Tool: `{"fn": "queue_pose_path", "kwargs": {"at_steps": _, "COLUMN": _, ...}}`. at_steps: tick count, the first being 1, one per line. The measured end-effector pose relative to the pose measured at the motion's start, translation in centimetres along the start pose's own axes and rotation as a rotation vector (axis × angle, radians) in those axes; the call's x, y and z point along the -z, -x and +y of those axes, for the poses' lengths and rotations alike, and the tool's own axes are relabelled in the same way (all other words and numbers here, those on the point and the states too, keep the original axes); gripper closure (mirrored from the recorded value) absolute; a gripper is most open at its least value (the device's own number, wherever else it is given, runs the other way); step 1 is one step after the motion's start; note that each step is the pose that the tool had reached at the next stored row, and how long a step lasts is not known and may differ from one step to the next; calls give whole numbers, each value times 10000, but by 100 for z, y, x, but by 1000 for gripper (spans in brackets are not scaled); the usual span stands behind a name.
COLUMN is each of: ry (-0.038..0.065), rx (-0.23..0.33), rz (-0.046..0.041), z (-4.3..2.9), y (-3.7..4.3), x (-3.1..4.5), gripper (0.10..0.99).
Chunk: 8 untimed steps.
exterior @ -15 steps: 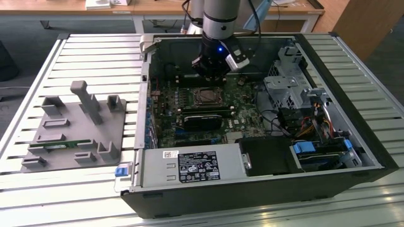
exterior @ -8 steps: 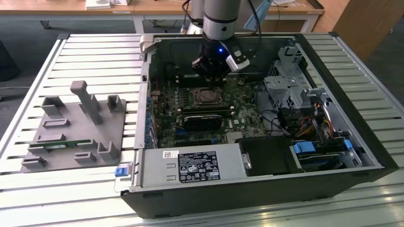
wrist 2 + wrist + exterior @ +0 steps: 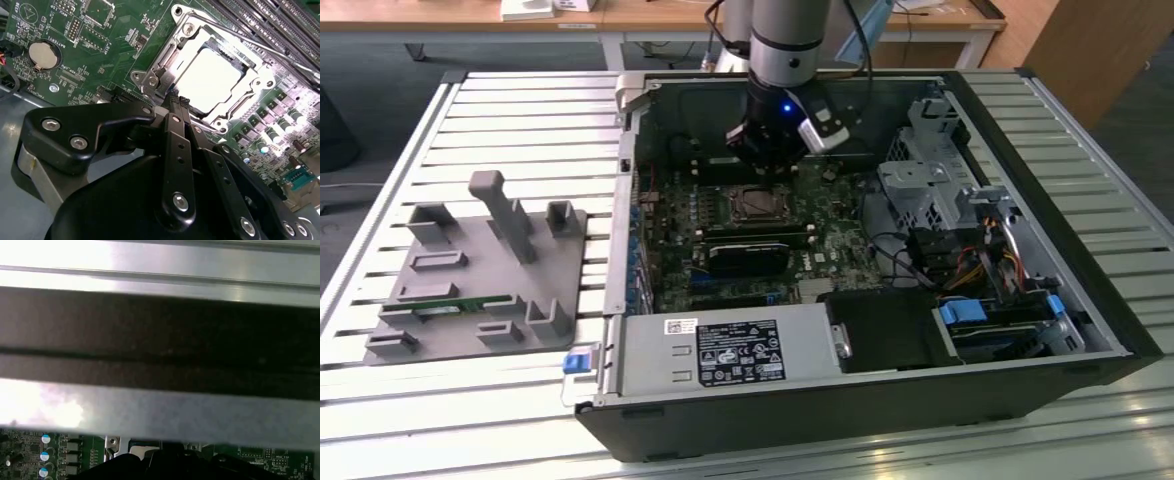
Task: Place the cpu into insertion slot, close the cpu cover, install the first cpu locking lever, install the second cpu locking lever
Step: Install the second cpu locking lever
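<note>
In the second wrist view, the gripper [image 3: 177, 101] hovers just beside the insertion slot [image 3: 212, 80], fingers [image 3: 172, 100] clenched together on nothing. The cpu [image 3: 210, 82] sits inside it, framed by the lowered cpu cover [image 3: 247, 65].

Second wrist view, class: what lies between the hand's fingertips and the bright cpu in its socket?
In the second wrist view, the silvery cpu cover's frame edge lies between the hand and the cpu.

The computer case [image 3: 881, 300] lies open on the surface [image 3: 520, 120], with a stand [image 3: 480, 270] to the exterior view's left. Inside, the cpu [image 3: 212, 82] sits in the insertion slot [image 3: 758, 205].
</note>
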<state>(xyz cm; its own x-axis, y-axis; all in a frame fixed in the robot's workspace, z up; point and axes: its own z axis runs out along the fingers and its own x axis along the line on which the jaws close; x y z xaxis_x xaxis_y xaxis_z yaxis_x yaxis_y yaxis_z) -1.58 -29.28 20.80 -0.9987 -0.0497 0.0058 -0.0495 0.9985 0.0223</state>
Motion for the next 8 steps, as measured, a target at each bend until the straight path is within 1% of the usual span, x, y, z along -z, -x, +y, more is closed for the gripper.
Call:
{"fn": "queue_pose_path", "kwargs": {"at_steps": 4, "ry": -2, "rx": -1, "rz": 1, "z": -7, "y": -1, "x": 10, "gripper": 980}}
{"fn": "queue_pose_path", "kwargs": {"at_steps": 8, "ry": 1, "rx": 0, "rz": 0, "z": -6, "y": -1, "x": 90, "gripper": 980}}
